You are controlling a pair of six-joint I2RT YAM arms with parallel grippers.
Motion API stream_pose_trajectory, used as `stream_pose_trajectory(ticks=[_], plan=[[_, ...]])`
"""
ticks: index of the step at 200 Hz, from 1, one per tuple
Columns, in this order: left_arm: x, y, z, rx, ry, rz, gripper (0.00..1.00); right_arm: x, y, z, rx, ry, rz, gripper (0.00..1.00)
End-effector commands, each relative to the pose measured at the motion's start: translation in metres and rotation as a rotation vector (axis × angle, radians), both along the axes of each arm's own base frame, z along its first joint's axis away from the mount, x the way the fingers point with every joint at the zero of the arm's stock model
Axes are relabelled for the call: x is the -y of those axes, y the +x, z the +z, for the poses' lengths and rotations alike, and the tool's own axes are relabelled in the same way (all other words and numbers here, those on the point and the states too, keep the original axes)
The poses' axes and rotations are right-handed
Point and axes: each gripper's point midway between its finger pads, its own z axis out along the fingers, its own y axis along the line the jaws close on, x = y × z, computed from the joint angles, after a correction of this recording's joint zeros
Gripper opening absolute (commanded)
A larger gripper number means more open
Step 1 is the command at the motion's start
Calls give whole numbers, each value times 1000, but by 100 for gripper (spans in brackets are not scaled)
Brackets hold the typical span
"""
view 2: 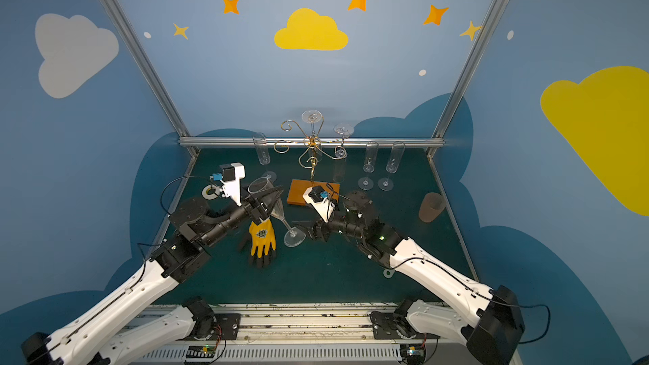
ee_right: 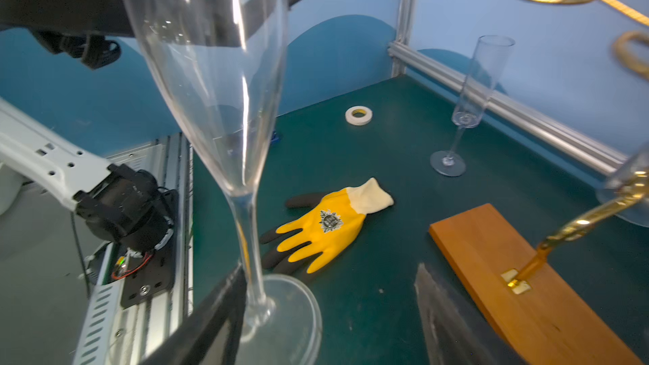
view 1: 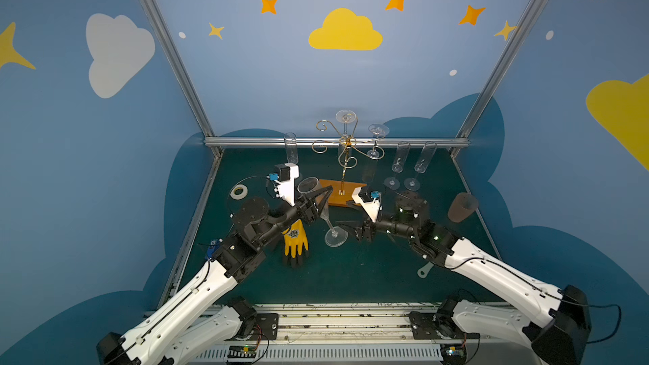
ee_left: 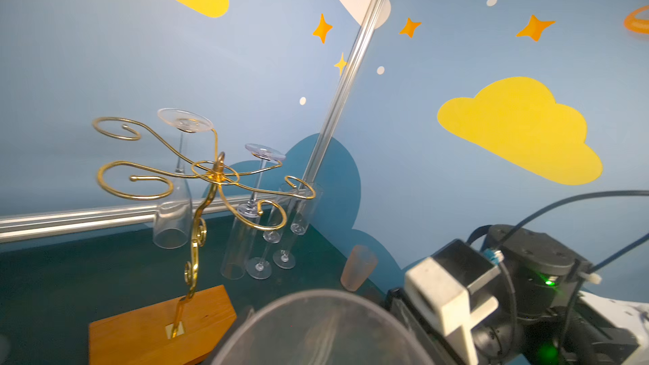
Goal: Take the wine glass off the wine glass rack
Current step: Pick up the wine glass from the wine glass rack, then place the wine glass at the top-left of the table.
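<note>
— Gold rack [view 1: 341, 199], both top views: the glass [view 1: 336, 237] is off it, leaning, with the left gripper [view 1: 321, 198] clamped round the bowl. Foot's down by the tabletop [view 1: 351, 275]; touching or not, I can't tell.
— And the right gripper [view 1: 351, 231]?
— Jaws apart, just beside the foot, holding nothing.
— Left wrist view?
— Only the glass as a blur, close up. Rack just beyond, two hanging glasses [ee_left: 185, 122] upside down on it.
— Right wrist?
— Stem runs right by one open finger [ee_right: 210, 317]; glove [ee_right: 326, 226] lies behind.
— What worries you?
— Slick bowl, tilted, one grip up high: I'd guess it could pivot or slide out. A nudge from that open finger could kick the stem, or a wide swing could catch the rack.
</note>
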Motion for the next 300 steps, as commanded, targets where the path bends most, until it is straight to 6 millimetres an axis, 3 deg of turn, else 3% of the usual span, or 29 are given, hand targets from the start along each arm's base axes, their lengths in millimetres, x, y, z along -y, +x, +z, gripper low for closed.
stream_pose_trajectory(ticks=[1, 42, 72, 129, 202, 247, 300], plan=[[-26, 3, 3, 68, 81, 136, 48, 26, 16, 7, 58, -15, -138, 76], [-72, 10, -1, 180, 199, 395, 50, 57, 26, 10, 62, 10, -241, 76], [-90, 20, 0, 253, 279, 514, 50, 67, 29, 8, 40, 28, -274, 76], [-125, 83, -35, 169, 243, 600, 49, 70, 33, 4, 26, 13, -283, 76], [-125, 174, -59, 156, 326, 569, 49, 76, 58, -5, 8, -33, -349, 76], [-110, 228, -100, 126, 348, 530, 49, 84, 84, -14, -3, -70, -416, 76], [-99, 265, -125, 148, 364, 516, 48, 94, 95, -17, -15, -89, -452, 76]])
